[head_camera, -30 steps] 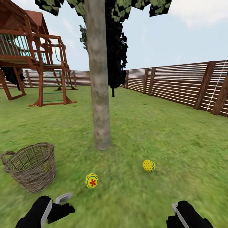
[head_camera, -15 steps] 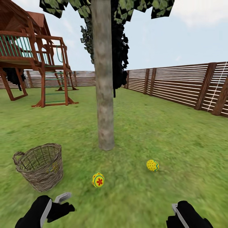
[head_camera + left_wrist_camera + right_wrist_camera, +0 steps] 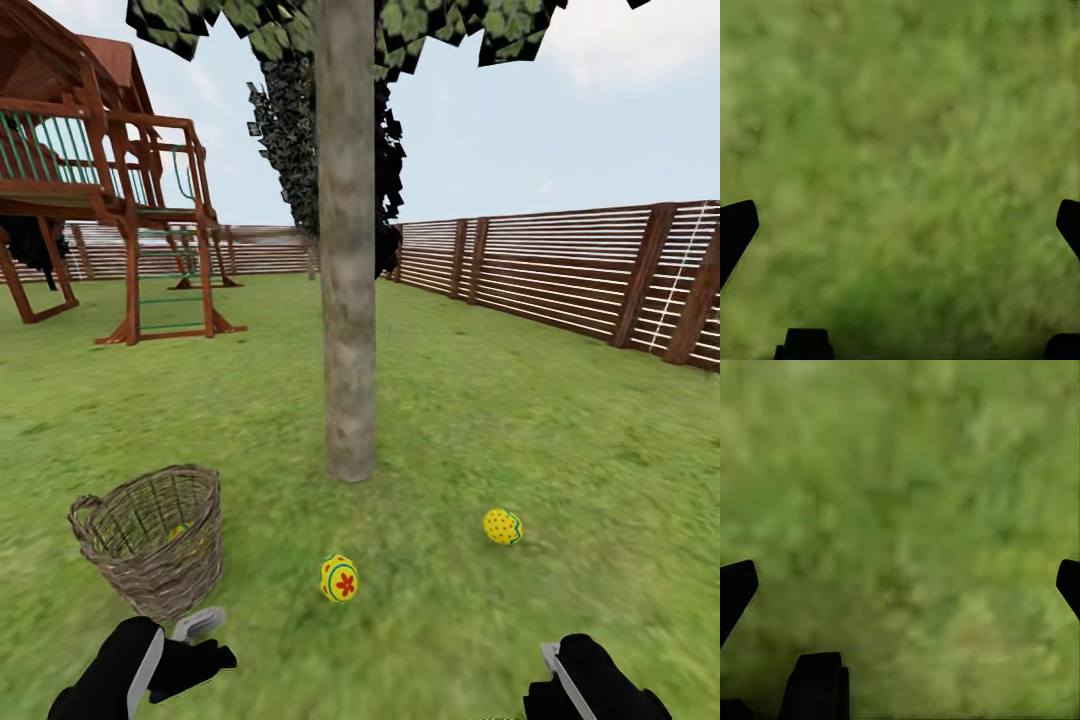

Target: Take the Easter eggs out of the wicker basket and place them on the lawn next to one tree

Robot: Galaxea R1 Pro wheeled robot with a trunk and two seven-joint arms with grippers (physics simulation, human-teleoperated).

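Left of the tree (image 3: 349, 300), the basket (image 3: 150, 545) sits on the lawn (image 3: 560, 420) with one yellow egg (image 3: 182, 532) visible through the weave, so a pick is still due. Nearer than the trunk, one egg (image 3: 339, 578) lies just right of the basket and another (image 3: 502, 526) further right, both still to be placed. Left gripper (image 3: 900, 225) and right gripper (image 3: 900, 585) are both spread wide and empty over bare grass, presumably ready for the next egg.

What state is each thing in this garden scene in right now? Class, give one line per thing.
Wicker basket: upright on the grass, one yellow egg showing through the weave.
Flower egg: out, on the lawn near the tree.
Dotted egg: out, on the lawn right of the trunk.
Left gripper: open, empty.
Right gripper: open, empty.
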